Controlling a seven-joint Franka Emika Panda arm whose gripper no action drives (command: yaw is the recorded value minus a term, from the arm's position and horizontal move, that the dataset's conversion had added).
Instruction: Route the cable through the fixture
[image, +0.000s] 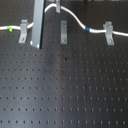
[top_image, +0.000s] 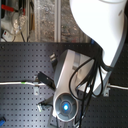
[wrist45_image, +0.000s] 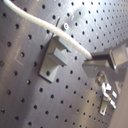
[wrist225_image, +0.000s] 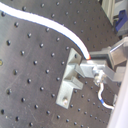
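The step in hand was judged to be the carrying of the long, thin, white flexible cable (image: 75, 18) over the small, narrow, upright grey metal fixture (image: 63, 31); it had not yet been seated.

In the first exterior view the cable was laid from 9 o'clock to 3 o'clock across the black perforated board (image: 65, 85). It was lodged in the two wider grey clips (image: 23, 31) (image: 108, 33) and raised in an arch between them, its crest at the fixture's 12 o'clock. The green band (image: 9, 28) was seen at the 9 o'clock end, the blue band (image: 89, 29) at the fixture's 3 o'clock.

In the second wrist view the gripper (wrist225_image: 91, 61) appeared clamped on the cable just above a grey clip.

The fixture's long axis was set from 12 to 6 o'clock, crosswise to the cable. A descent toward 6 o'clock, with the cord aligned to the slot, was judged to be called for.
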